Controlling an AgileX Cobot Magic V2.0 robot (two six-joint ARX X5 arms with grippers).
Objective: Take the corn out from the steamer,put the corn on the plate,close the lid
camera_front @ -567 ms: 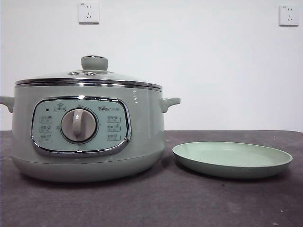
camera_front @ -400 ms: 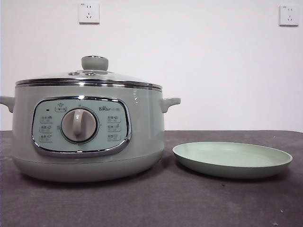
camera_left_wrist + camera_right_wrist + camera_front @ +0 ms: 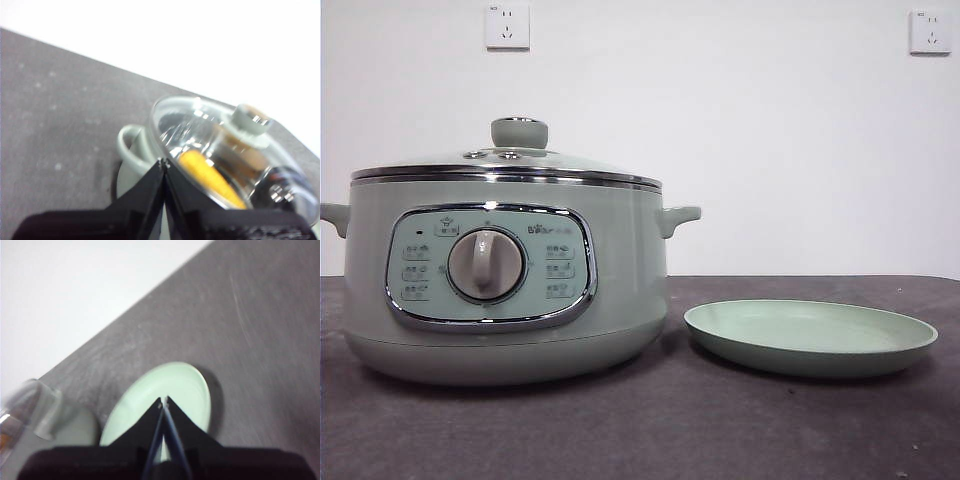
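While the lid (image 3: 507,165) sits closed on the steamer (image 3: 500,290), seen through the glass from the left wrist view: the corn (image 3: 210,177), lying inside the pot on its side, long axis roughly level with the pot's floor, one tapered end pointing toward the pot's wall on the side nearest that camera and the other running in under the knob (image 3: 252,119); exact heading blurred. Just beside the steamer, on the dark grey tabletop (image 3: 640,430): the plate (image 3: 810,338), pale green, bare, not touching the pot. Short of the steamer: the left gripper (image 3: 164,165), jaws pressed together tip to tip, holding nothing. Short of the plate: the right gripper (image 3: 163,403), jaws likewise closed and empty. Neither arm visible in the front view. Judged stage: the very start, with no step done, lid removal first. Likely troubles from here: jaws arriving at the knob unopened and merely nudging it, skidding the lid across the steel rim; a shallow pinch on the rounded knob letting the heavy glass lid tilt and drop back onto the pot or onto the plate beside the steamer; a lid lifted at a slant catching the pot's edge and shoving the steamer toward the plate. Later, a grasp along the cob's length instead of across it apt to slip off the tapered ends, and a round cob apt to roll off so shallow a plate if released too high.
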